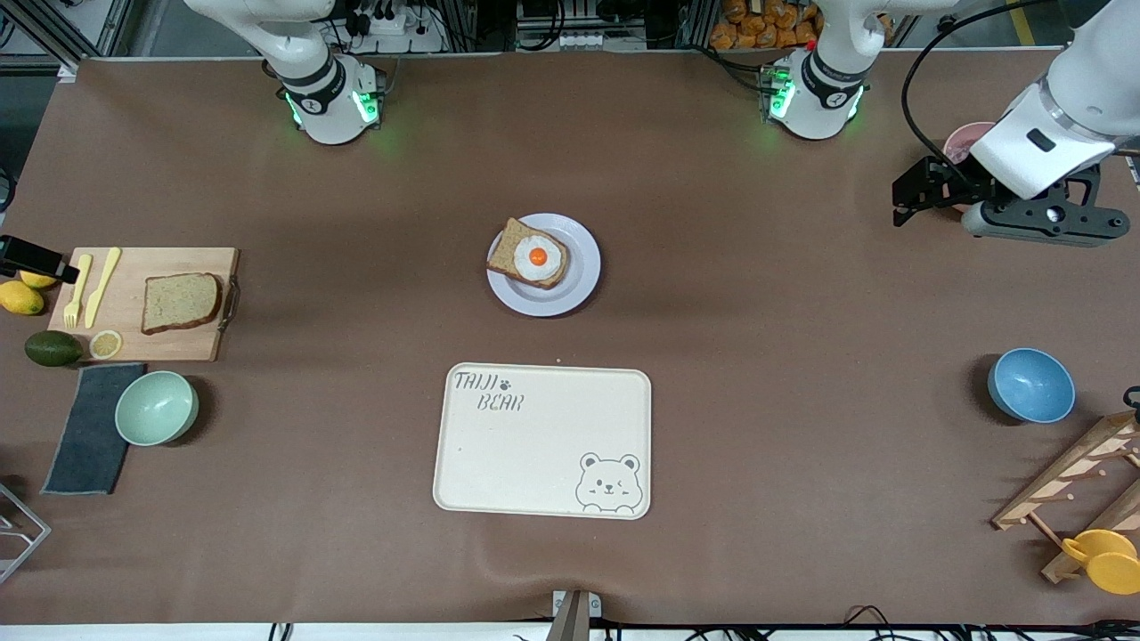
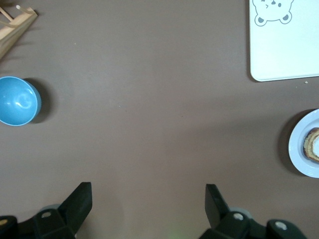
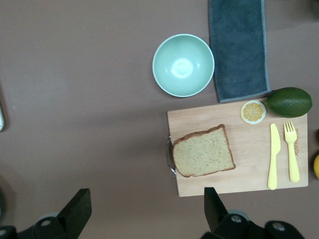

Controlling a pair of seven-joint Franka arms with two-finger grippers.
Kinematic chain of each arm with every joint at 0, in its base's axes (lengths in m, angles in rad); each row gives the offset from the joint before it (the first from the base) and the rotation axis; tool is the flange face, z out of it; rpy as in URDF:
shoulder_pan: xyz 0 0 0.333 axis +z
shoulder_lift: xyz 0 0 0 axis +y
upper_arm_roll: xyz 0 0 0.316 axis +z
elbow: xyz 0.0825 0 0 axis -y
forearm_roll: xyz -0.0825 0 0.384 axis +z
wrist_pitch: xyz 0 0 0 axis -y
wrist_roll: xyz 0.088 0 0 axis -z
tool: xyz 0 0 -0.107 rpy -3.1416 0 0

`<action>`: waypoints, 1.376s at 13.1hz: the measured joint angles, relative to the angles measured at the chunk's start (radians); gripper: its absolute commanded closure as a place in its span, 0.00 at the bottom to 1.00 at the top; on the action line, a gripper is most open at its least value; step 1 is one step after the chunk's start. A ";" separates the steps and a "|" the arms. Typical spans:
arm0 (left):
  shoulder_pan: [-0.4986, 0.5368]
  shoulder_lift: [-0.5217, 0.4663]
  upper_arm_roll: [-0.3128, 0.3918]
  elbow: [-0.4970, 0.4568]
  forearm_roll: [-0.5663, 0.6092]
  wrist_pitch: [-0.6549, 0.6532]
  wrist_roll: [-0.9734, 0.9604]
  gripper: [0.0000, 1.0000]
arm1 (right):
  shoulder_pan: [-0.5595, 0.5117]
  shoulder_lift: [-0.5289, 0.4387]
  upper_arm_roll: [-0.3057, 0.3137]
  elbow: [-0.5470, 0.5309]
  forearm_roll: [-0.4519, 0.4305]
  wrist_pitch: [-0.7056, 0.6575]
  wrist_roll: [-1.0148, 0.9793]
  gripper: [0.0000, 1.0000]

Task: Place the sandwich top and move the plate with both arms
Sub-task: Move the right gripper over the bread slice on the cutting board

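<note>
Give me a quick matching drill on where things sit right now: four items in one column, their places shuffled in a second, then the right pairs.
Items:
1. sandwich top
2. egg-topped bread
3. lemon slice
4. blue bowl

Places:
A. on the plate at mid-table
B. on the cutting board, beside the fork and knife
C. on the bare table toward the left arm's end, beside the wooden rack
D. at the cutting board's corner, beside the avocado

Pairs: 1-B, 2-A, 3-D, 4-C
</note>
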 measured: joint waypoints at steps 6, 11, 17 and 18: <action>0.011 0.065 0.006 -0.001 -0.100 0.043 -0.005 0.00 | 0.005 0.127 -0.177 -0.061 0.147 0.077 -0.345 0.05; 0.042 0.135 0.008 -0.072 -0.205 0.066 -0.005 0.00 | 0.006 0.208 -0.193 -0.126 0.172 0.204 -0.475 0.07; 0.036 0.228 -0.002 -0.087 -0.216 0.174 -0.005 0.00 | 0.012 0.322 -0.270 -0.163 0.299 0.240 -0.620 0.19; 0.037 0.228 -0.002 -0.095 -0.216 0.189 -0.005 0.00 | 0.013 0.349 -0.279 -0.165 0.330 0.249 -0.659 0.20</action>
